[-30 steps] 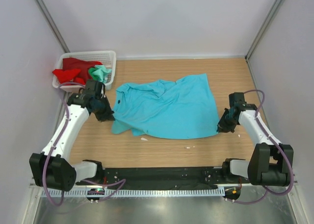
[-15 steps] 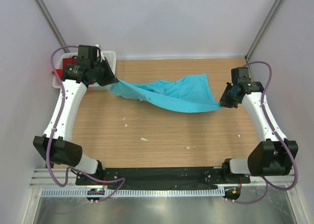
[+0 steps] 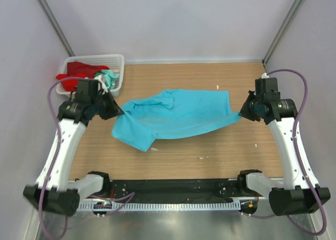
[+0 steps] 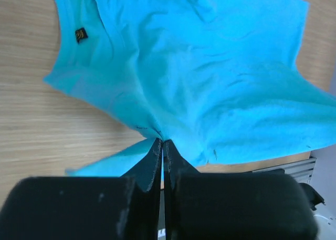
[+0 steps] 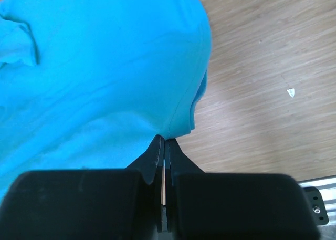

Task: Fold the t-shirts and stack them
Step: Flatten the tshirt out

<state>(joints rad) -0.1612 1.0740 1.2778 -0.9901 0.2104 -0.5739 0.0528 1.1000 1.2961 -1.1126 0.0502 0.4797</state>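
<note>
Soft, light, limp turquoise t-shirt point(image 3: 178, 116); left hand point(image 4: 161, 143) pinching one edge; right hand point(image 5: 164, 141) pinching opposite edge; best held by hems.

Setting: robotics lab test cell, not a domestic room.

Evidence:
- Wood-grain bench point(image 3: 184, 150) is boxed in by plain pale panels point(image 3: 173, 24) at 9, 12 and 3 o'clock, with bare metal frame posts point(image 3: 49, 14) in the 11 and 1 o'clock corners.
- Two white-and-black arms, left arm point(image 3: 60, 150) and right arm point(image 3: 289, 145), stand on a black mounting rail point(image 3: 173, 187) at 6 o'clock.
- A slotted metal strip point(image 3: 173, 205) runs just below the rail.
- Lavender cables point(image 3: 286, 70) loop exposed along both arms.
</note>
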